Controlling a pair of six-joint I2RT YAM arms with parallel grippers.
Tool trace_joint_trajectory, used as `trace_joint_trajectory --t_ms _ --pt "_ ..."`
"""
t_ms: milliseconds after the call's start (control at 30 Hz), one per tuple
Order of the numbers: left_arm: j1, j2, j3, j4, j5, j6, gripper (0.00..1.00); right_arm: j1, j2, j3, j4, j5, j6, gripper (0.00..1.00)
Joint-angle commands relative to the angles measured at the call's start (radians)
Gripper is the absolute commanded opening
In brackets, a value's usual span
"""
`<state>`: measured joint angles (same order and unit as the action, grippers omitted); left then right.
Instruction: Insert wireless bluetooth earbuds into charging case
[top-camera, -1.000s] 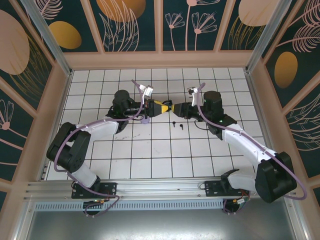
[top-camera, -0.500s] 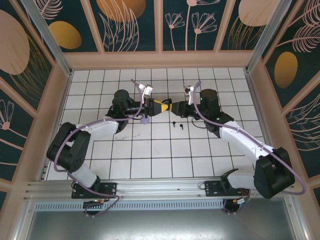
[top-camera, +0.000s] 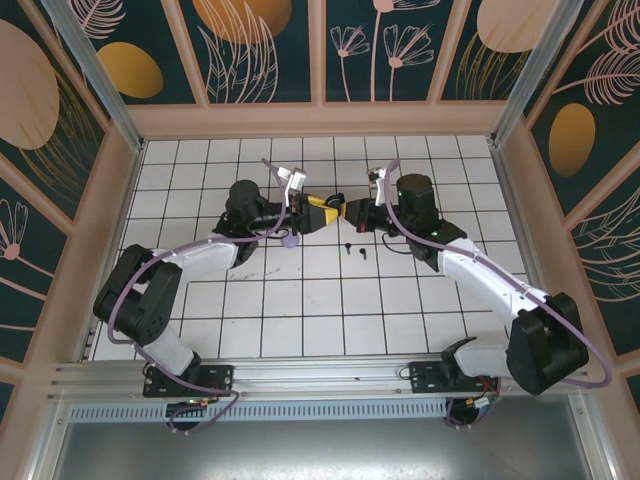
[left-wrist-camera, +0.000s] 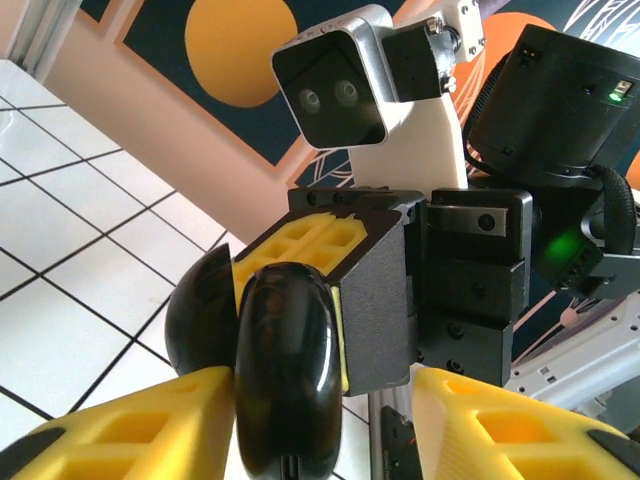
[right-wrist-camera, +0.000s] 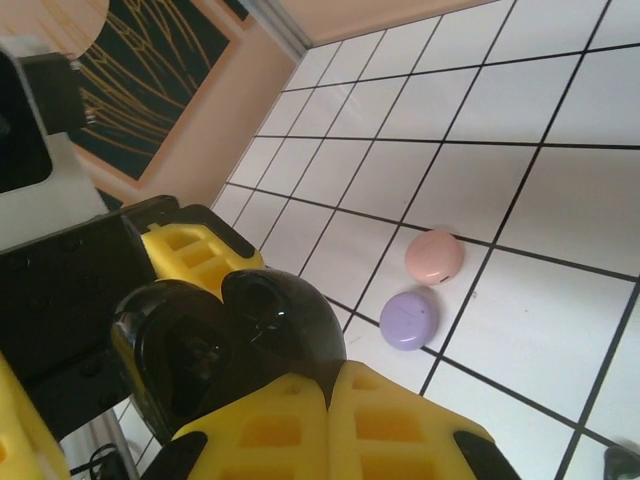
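Above mid-table (top-camera: 300, 330), both arms meet nose to nose. The L arm (top-camera: 190, 262) looks unchanged vs 1 s ago. The R arm (top-camera: 480, 285) has shifted its wrist only slightly toward the L and a bit farther from the bases, and the meeting pt has barely moved in the top view.

The L gripper (top-camera: 318, 206) has its fingers set well apart, with the black case (right-wrist-camera: 230, 340) between them, airborne and hard against one finger. Contact w/ the other finger is hidden, so can't tell if it's clamped. The R gripper (top-camera: 352, 211) has its fingers pressed together, tips butted on the case. Can't tell if a rim is nipped between them. The case looks hinged open, two dark halves.

On the tiles, a pink case (right-wrist-camera: 433, 256) and a lilac case (right-wrist-camera: 408, 318) sit just beside each other. Two black earbuds (top-camera: 347, 246) lie loose near the grippers, same spot as before.

Meaning, prob.: R is in place to work or steady the lid, so this is case prep only. No bud is picked or seated yet, and insertion hasn't started.
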<state>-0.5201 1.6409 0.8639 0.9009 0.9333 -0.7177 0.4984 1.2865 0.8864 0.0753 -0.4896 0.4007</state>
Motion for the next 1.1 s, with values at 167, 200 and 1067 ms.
trace_joint_trajectory --t_ms 167,200,1067 --pt "0.001 -0.082 0.0 -0.112 -0.118 0.154 0.65 -0.001 0.005 0.093 -0.158 0.136 -0.089 0.0" --pt "0.003 -0.092 0.014 -0.16 -0.117 0.188 0.66 -0.001 0.004 0.099 -0.175 0.146 -0.106 0.0" --pt "0.012 0.066 0.61 -1.445 0.011 0.978 0.63 0.092 0.006 0.262 -0.496 0.354 -0.573 0.0"
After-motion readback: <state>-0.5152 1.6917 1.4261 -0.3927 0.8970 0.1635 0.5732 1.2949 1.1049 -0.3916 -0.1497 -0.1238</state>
